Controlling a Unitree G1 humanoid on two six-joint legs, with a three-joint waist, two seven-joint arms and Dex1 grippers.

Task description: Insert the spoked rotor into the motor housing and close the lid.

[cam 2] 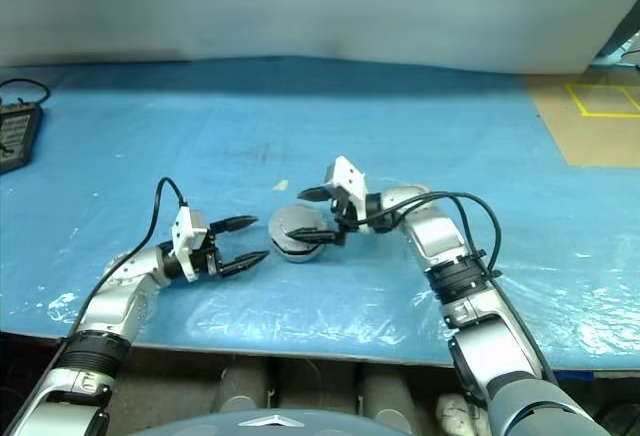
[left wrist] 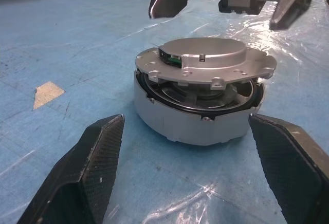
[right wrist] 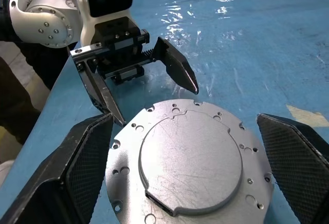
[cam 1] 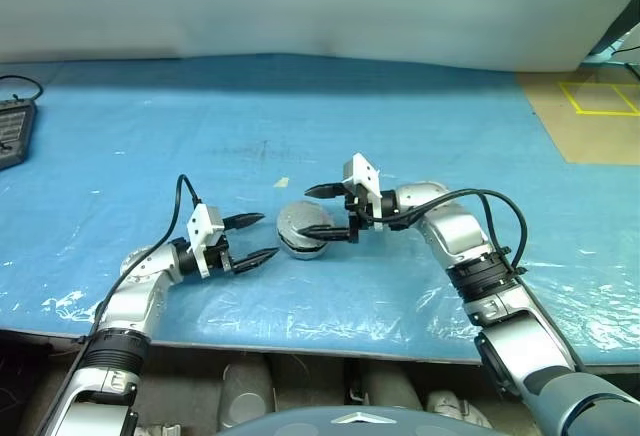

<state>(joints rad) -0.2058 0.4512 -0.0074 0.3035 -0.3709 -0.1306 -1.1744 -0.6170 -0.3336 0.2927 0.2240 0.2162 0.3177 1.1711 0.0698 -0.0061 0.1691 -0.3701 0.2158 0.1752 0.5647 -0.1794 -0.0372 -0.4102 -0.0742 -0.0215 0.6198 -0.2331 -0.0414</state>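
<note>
Counter (cam 1: 150,136) under blue plastic sheet (cam 1: 400,106), wrinkled w/ glare near front edge. Pale grey wall (cam 1: 300,1) behind. Brown patch of counter w/ yellow tape square (cam 1: 598,99) at far right.

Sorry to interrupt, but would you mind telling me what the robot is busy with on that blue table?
It is assembling a small motor. The short round silver metal housing sits on the blue plastic-covered table, with the flat grey metal lid lying on top, not quite flush, a dark gap showing beneath it. The right claw is open around the lid, not gripping it. The left claw waits open just beside the housing, touching nothing.
</note>
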